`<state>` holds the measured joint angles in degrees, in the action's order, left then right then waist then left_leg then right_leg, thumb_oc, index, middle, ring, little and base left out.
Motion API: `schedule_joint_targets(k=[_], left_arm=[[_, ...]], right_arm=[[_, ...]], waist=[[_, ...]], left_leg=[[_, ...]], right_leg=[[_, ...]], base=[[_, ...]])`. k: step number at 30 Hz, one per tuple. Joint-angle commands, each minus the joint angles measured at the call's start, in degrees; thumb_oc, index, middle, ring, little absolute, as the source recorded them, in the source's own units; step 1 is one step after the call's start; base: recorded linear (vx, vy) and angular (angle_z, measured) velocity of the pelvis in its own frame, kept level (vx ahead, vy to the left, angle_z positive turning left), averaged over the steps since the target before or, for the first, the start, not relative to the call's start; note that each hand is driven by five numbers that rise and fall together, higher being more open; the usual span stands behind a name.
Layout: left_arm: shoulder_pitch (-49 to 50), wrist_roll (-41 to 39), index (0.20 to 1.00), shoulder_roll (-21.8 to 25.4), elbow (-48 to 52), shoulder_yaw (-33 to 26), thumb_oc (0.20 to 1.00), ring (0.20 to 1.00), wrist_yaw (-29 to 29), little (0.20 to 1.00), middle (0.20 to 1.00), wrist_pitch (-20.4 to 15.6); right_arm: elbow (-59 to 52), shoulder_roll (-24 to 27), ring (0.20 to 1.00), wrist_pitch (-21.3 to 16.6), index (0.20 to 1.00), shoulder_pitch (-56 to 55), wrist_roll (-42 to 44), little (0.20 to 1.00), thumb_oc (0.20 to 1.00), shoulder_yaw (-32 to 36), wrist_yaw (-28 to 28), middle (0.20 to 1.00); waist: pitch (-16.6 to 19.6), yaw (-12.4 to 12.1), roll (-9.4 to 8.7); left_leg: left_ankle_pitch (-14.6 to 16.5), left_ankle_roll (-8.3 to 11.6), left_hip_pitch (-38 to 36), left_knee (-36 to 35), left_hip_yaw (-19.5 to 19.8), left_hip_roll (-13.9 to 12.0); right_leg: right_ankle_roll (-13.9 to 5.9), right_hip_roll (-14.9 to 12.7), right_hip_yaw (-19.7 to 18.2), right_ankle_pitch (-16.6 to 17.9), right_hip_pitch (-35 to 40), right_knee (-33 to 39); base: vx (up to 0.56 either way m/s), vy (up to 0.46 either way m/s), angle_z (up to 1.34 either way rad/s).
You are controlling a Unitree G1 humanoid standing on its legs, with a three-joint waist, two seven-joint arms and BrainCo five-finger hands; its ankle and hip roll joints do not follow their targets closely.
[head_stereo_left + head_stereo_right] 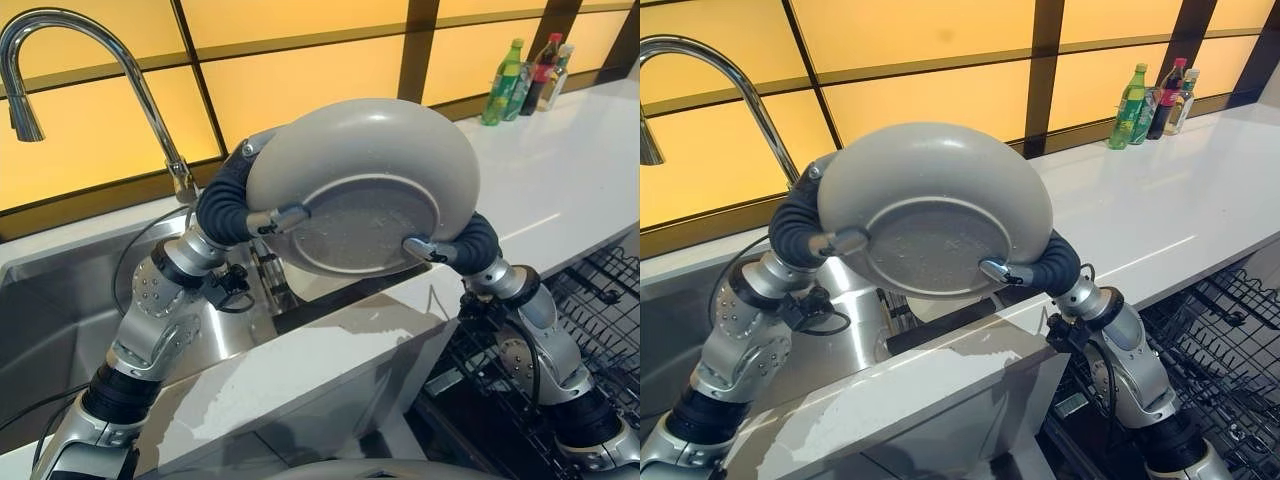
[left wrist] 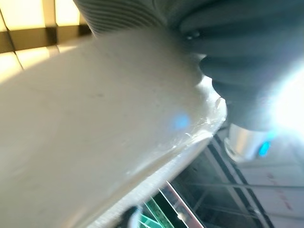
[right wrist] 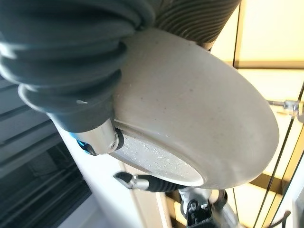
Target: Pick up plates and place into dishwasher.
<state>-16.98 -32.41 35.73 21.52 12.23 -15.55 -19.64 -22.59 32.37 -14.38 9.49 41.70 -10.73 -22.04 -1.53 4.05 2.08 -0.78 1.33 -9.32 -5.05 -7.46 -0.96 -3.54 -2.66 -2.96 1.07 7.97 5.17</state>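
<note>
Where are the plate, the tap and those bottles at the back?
plate (image 1: 370, 160), left eye view, on its grey underside.
tap (image 1: 95, 35), left eye view, on the curved chrome neck.
bottles (image 1: 508, 80), left eye view, on the green bottle's body.

A white worktop (image 1: 560, 180) is seen running along the wall, with a stainless steel sink (image 1: 60, 300) sunk into it at the robot's left. A curved chrome tap (image 1: 90, 60) is mounted at the back edge of the sink, rising in an arch with its spout pointed down over the basin. At the far right end of the worktop, three bottles (image 1: 525, 78) are stood close together against the wall: a green one, a dark one with a red cap, and a pale one. Below the front edge of the worktop, at the robot's right, a black wire dishwasher rack (image 1: 600, 320) is pulled out.
</note>
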Motion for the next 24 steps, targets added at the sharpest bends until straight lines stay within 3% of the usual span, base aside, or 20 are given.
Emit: schedule_joint_targets(k=[1, 4, 7, 9, 11, 12, 16, 24], left_arm=[[0.3, 3.1, 1.0, -0.6, -3.9, -2.1, 1.0, 1.0, 7.3, 1.0, 1.0, -2.0], [2.0, 3.8, 1.0, -1.5, -4.6, -6.2, 1.0, 1.0, 13.1, 1.0, 1.0, -2.7], [4.7, 4.5, 1.0, -2.4, -4.8, -11.0, 1.0, 1.0, 15.0, 1.0, 1.0, -4.6], [6.1, 5.9, 1.0, -2.5, -4.7, -13.2, 1.0, 1.0, 16.4, 1.0, 1.0, -5.4], [6.9, 7.5, 1.0, -2.0, -5.1, -14.6, 1.0, 1.0, 18.2, 1.0, 1.0, -5.8], [7.2, 8.1, 1.0, -1.7, -5.3, -14.9, 1.0, 1.0, 18.7, 1.0, 1.0, -6.1], [5.9, 9.2, 1.0, -1.6, -5.7, -14.8, 1.0, 1.0, 19.2, 1.0, 1.0, -4.4], [6.9, 11.0, 1.0, 0.5, -6.8, -17.1, 1.0, 1.0, 21.4, 1.0, 1.0, -3.5]], right_arm=[[-2.8, -2.5, 0.2, -4.5, 0.2, 0.4, -2.0, 0.2, 0.2, 8.1, 8.0, 0.2], [-3.1, -1.9, 0.2, -4.5, 0.2, -2.0, -4.6, 0.2, 0.2, 11.4, 9.5, 0.2], [-3.9, -1.0, 0.2, -4.7, 0.2, -4.9, -7.2, 0.2, 0.2, 15.5, 10.1, 0.2], [-3.6, -0.6, 0.2, -5.0, 0.2, -5.5, -6.5, 0.2, 0.2, 16.9, 9.8, 0.2], [-1.8, -0.2, 0.2, -5.5, 0.2, -3.9, -6.0, 0.2, 0.2, 16.5, 10.1, 0.2], [-0.6, 0.0, 0.2, -5.9, 0.2, -2.9, -6.0, 0.2, 0.2, 16.1, 10.8, 0.2], [1.2, -0.4, 0.2, -5.5, 0.2, -2.5, -7.8, 0.2, 0.2, 16.8, 13.9, 0.2], [0.5, -3.0, 0.2, -3.5, 0.2, -8.6, -13.2, 0.2, 0.2, 20.3, 18.7, 0.2]], waist=[[2.8, 0.6, -2.91], [2.7, 0.9, -3.59], [1.7, 0.9, -4.9], [0.3, 0.0, -5.46], [-0.2, -1.2, -5.14], [-0.5, -1.5, -4.73], [-0.3, -0.2, -3.78], [-0.7, 3.3, -3.2]], left_leg=[[6.7, -0.55, 0.9, 4.6, 0.1, -0.4], [7.7, -0.18, 2.1, 8.4, 0.6, -0.5], [9.8, 0.21, 5.3, 16.2, 2.1, 0.4], [10.0, -0.72, 8.1, 19.5, 7.6, 3.1], [8.8, -1.98, 8.5, 17.1, 14.2, 5.9], [8.4, -2.41, 8.4, 16.3, 15.7, 6.8], [7.7, -2.53, 6.1, 11.5, 13.9, 6.4], [8.0, -3.17, 2.6, 6.1, 11.0, 6.6]], right_leg=[[-0.98, 2.6, 1.4, -3.1, -2.8, -4.0], [-0.31, 2.7, 1.0, -2.9, -2.7, -4.0], [0.43, 2.2, -0.2, -1.7, -2.9, -4.2], [0.69, 2.0, -2.2, -0.5, -3.7, -5.3], [0.7, 2.6, -4.5, -0.3, -4.7, -6.1], [0.81, 3.0, -5.2, -0.5, -5.2, -6.6], [-0.56, 2.6, -6.5, -0.4, -6.2, -6.3], [-4.9, -0.2, -8.5, 4.6, -11.1, -4.9]], base=[[-0.03, -0.109, -0.06], [-0.04, -0.097, -0.07], [-0.05, -0.052, -0.11], [-0.1, 0.029, -0.3], [-0.1, 0.08, -0.74], [-0.11, 0.096, -1.1], [-0.07, 0.191, -0.78], [-0.05, 0.114, -0.35]])
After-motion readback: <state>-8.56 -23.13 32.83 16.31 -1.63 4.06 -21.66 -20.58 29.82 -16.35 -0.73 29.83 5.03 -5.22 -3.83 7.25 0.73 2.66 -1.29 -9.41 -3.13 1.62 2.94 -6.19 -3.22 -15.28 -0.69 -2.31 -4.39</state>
